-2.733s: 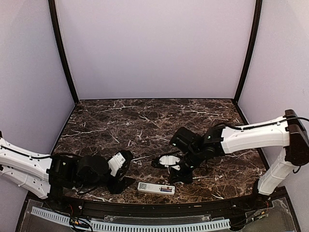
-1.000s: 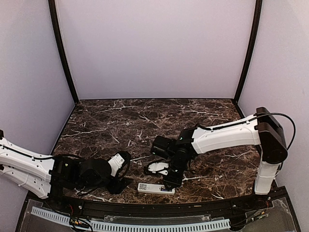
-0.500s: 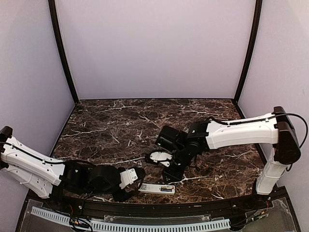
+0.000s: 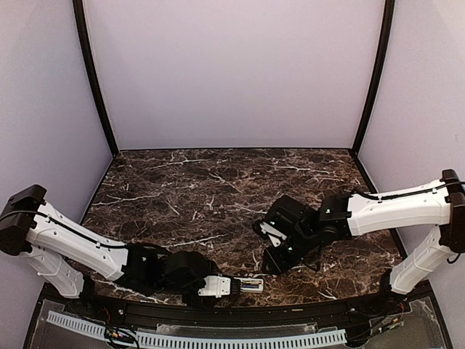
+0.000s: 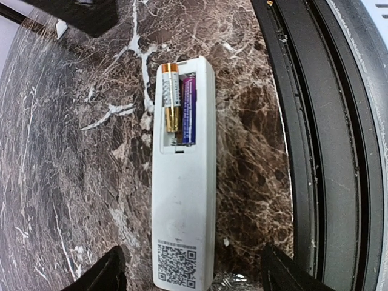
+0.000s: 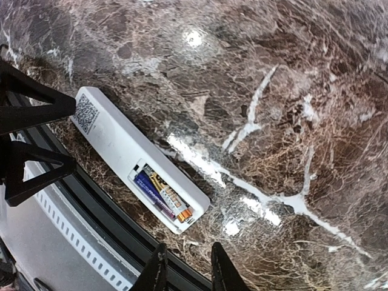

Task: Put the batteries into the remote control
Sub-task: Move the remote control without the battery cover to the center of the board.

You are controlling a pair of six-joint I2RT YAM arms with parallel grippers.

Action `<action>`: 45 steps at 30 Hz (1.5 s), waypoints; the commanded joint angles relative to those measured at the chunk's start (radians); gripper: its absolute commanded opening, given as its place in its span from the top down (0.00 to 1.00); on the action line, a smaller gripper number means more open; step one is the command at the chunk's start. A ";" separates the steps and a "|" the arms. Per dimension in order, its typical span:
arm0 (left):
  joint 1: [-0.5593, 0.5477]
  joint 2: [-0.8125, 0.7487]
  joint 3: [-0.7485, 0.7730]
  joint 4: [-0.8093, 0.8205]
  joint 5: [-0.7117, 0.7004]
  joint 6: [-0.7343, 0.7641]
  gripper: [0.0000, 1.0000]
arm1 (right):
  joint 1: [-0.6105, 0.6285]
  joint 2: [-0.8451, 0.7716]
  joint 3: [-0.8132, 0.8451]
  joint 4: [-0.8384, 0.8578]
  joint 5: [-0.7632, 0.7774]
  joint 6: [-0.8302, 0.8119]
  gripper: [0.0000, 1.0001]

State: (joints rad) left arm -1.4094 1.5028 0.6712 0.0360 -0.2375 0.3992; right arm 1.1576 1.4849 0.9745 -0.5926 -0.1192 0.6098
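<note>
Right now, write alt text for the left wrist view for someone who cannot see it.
A white remote lies back up on a dark marble table, its battery bay open with two batteries side by side. The two fingers of the left end effector flank the remote's near end without touching it.

A dark brown marble table (image 4: 218, 182) with white veins fills the floor of the enclosure, and glare from overhead lights shows on it in the right wrist view. Plain lavender walls (image 4: 232, 73) close it in at the back and sides, with black posts (image 4: 94, 80) running up the two rear corners. Along the near edge runs a black rail (image 5: 327, 151), and just outside that lies a white slotted strip (image 4: 196, 339).
</note>
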 commanded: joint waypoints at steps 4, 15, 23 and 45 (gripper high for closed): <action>0.103 -0.043 -0.034 0.060 0.161 0.037 0.24 | -0.001 -0.002 -0.051 0.145 -0.044 0.120 0.77; 0.136 0.124 0.079 -0.070 0.233 0.028 0.30 | -0.003 0.013 -0.031 0.104 -0.035 0.113 0.78; 0.135 0.168 0.110 -0.108 0.271 -0.030 0.45 | -0.003 0.010 -0.061 0.109 -0.050 0.143 0.79; 0.084 0.270 0.209 -0.097 0.095 -0.280 0.77 | -0.094 -0.044 -0.078 0.094 -0.038 0.099 0.80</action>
State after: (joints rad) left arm -1.3190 1.6859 0.8314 -0.0681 -0.0994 0.1886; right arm 1.0897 1.4624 0.9161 -0.5194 -0.1612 0.7296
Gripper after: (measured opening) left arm 0.367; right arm 0.201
